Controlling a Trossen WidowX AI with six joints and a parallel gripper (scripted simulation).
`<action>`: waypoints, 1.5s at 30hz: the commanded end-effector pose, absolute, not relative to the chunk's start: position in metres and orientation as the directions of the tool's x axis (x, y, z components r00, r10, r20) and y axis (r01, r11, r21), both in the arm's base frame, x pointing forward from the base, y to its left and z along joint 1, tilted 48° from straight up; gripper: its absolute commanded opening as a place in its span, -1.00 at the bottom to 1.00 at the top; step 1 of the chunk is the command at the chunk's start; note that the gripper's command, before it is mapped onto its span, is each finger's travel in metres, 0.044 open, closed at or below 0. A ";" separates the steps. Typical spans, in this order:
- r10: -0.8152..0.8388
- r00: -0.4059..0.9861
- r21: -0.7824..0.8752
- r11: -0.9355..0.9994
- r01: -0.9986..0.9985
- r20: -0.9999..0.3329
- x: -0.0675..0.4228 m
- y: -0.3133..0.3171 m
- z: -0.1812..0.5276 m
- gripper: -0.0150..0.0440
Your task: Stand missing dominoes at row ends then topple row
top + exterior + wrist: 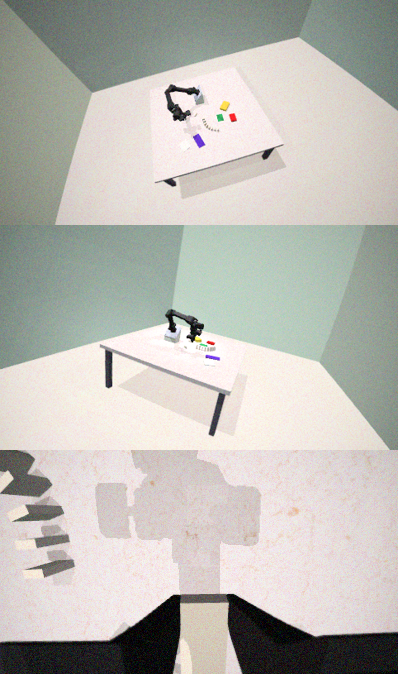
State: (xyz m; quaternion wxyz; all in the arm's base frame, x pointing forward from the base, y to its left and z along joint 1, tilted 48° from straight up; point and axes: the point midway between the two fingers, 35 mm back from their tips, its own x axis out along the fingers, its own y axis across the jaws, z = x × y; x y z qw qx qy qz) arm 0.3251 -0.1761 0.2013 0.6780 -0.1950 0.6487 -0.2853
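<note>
Gripper [204, 625] is clamped narrow on a cream domino [204, 622], held flat between the two dark fingers, its broad face up. Wrist view: gap under the domino hard to judge; its shadow sits just ahead at 12 o'clock, so I'd say it's above the surface, not yet set down.

Standing row [210, 127] = curved line of small cream dominoes. In wrist view five of them show at 9–11 o'clock [37, 542], apart from the held piece. In top view the gripper [191, 113] sits at roughly 10 o'clock of the row's near end, near but not touching.

Other stuff on the table: yellow block [225, 105], green block [220, 117], red block [233, 117], purple block [199, 141], white block [185, 145], all away from the arm's path.

Risks from here, imo:
- Sideways drift toward 9 o'clock → finger or domino clips the end piece, row falls early.
- Releasing above the surface → domino drops, topples, maybe into the row.
- Set down tilted → falls on release.
- Wrong gap or off the curve → chain breaks at the push.
- Fingers opening wide near the row → outer finger bumps a neighbour.
</note>
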 end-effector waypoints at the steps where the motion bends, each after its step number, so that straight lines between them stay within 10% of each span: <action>1: -0.589 0.047 -0.576 0.802 0.157 -0.807 0.326 -0.181 0.186 -0.13; 45: -0.306 0.795 -0.390 0.916 0.095 -0.524 0.341 -0.220 0.171 -0.13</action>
